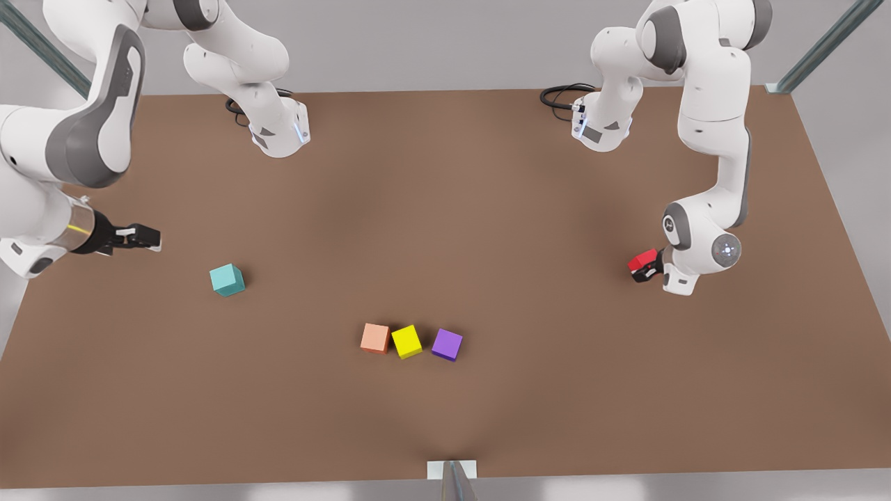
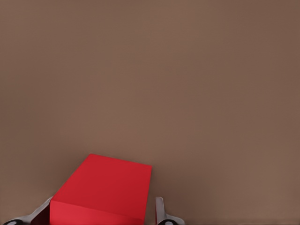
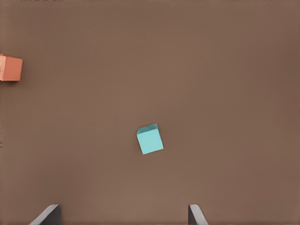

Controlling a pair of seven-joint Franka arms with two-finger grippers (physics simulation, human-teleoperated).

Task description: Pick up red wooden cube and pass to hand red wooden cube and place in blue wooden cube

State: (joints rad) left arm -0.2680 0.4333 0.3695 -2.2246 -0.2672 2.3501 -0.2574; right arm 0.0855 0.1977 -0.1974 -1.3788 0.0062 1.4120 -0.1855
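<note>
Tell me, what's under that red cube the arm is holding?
The red cube, between the left gripper fingers, has bare brown table beyond it. The spot directly beneath is bare too.

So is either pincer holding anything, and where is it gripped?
The left pincer holds the red wooden cube by two opposite side faces; the right pincer is open, holding nothing.

**Open table between the arms, one row of cubes mid-front**

The brown table lies bare between the left gripper, clamped on the red wooden cube, and the blue wooden cube. The salmon cube, yellow cube and purple cube sit closer to the front edge.
</note>
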